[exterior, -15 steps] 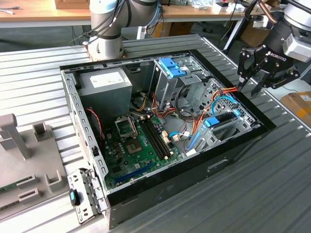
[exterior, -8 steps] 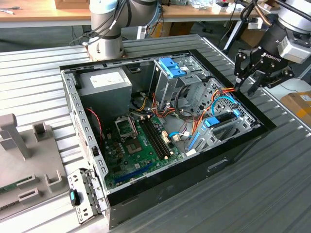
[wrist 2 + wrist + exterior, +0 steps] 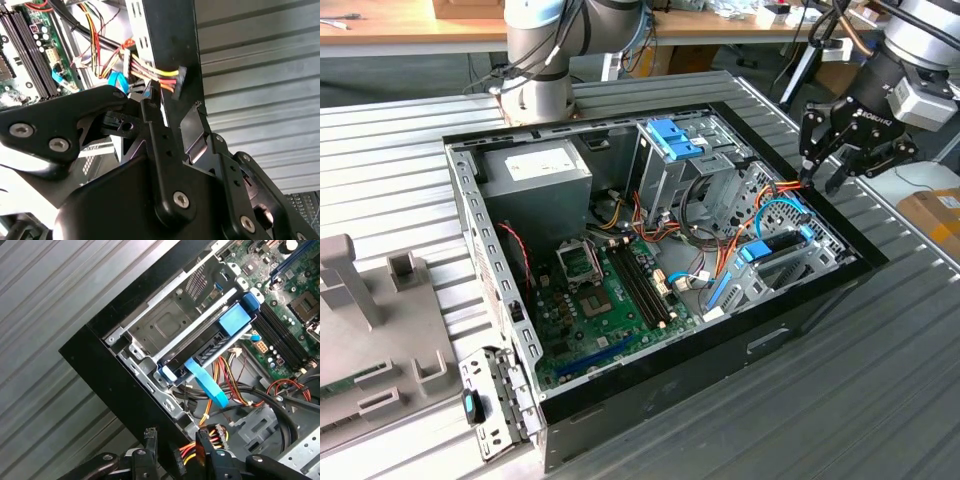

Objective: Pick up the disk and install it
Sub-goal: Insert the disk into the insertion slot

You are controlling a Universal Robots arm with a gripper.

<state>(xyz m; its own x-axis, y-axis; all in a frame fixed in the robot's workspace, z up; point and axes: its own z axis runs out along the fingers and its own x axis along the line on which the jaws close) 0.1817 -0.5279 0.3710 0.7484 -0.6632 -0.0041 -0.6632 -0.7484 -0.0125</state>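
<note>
The disk (image 3: 778, 243) stands on edge in the metal bay at the corner of the open computer case (image 3: 820, 290), toward the exterior view's right. Its blue frame (image 3: 234, 320) and dark edge lie along the slot in the first wrist view. My gripper (image 3: 822, 180) hovers just above the case's rim beside that bay, open and holding nothing. In both wrist views the fingertips (image 3: 150, 436) straddle the black case wall (image 3: 172, 45). A power plug on red, yellow and orange wires (image 3: 212, 434) lies between them, untouched.
Inside the case are a grey power supply box (image 3: 535, 170), the green motherboard (image 3: 610, 300) and a metal cage with a blue latch (image 3: 670, 140). The arm's base (image 3: 535, 70) stands behind the case. A grey fixture (image 3: 370, 320) sits at the exterior view's left, a cardboard box (image 3: 935, 215) at its right.
</note>
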